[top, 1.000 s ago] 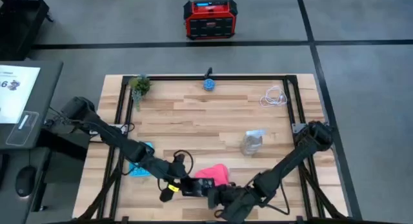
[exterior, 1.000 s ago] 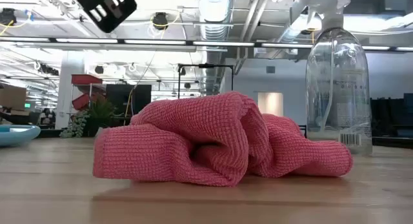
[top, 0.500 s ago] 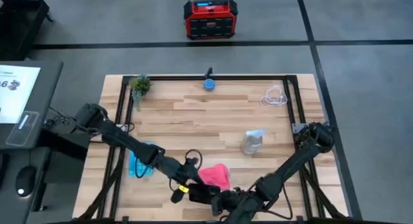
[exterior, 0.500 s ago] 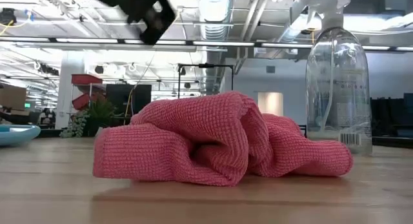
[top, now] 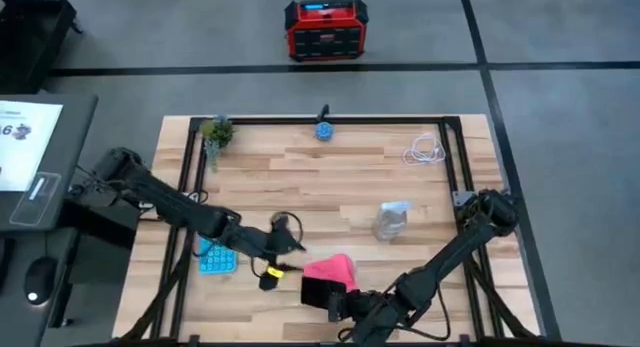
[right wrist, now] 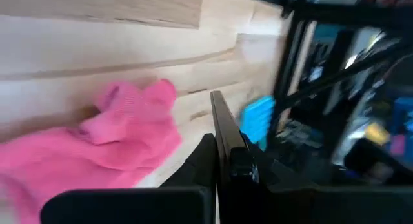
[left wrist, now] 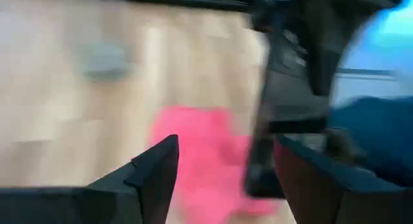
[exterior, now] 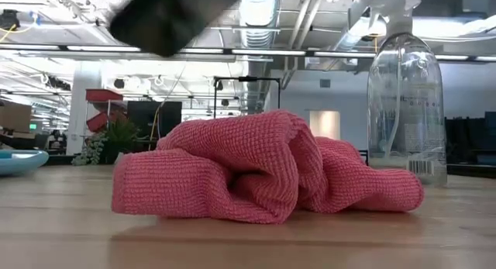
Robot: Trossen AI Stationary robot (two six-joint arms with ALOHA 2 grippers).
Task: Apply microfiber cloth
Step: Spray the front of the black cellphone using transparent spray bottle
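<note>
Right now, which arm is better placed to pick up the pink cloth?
Probably the left. Its gripper is open and empty, just beside the microfiber cloth. The right gripper is as close, but its jaws are shut on the black phone, so it cannot take the cloth.

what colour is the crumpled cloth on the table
Pink-red. The microfiber cloth shows best in the low view, where its knit texture is clear.

The microfiber cloth (top: 331,268) (pink-red, crumpled) lies bunched on the table.
</note>
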